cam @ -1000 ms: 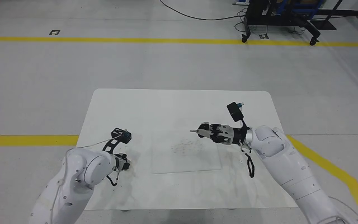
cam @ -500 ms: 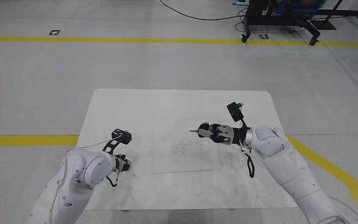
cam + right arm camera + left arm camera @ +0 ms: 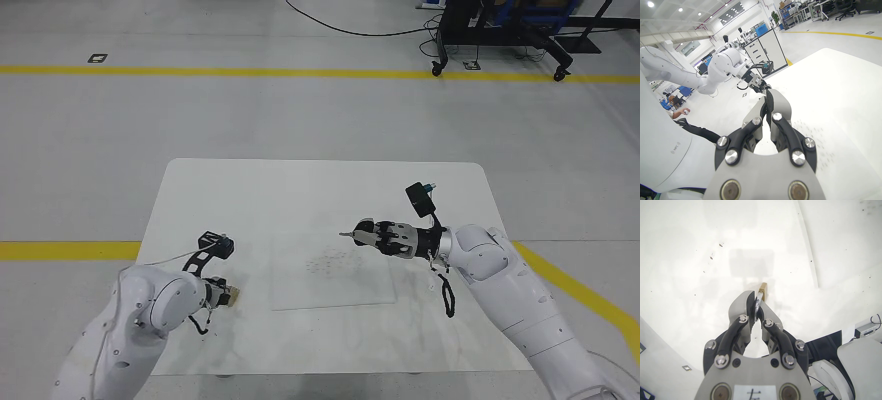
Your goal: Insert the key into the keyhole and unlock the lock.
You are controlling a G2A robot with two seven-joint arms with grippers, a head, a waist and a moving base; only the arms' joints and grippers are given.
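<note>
"Left wrist view: what's between the jaws of the left gripper (image 3: pixel 757 298)?"

"The lock (image 3: pixel 763 290). The jaws are clamped on its silver end, and the brass body sticks out just past the fingertips, over the white table (image 3: pixel 687 247)."

"And the right gripper (image 3: pixel 362 235) in the top view?"

"Its jaws are pressed together on the key (image 3: pixel 345 235). The thin tip pokes out ahead of them, well apart from the lock."

Left end effector (image 3: pixel 222 294) shifted, brass lock (image 3: pixel 233 295) now exposed
</note>
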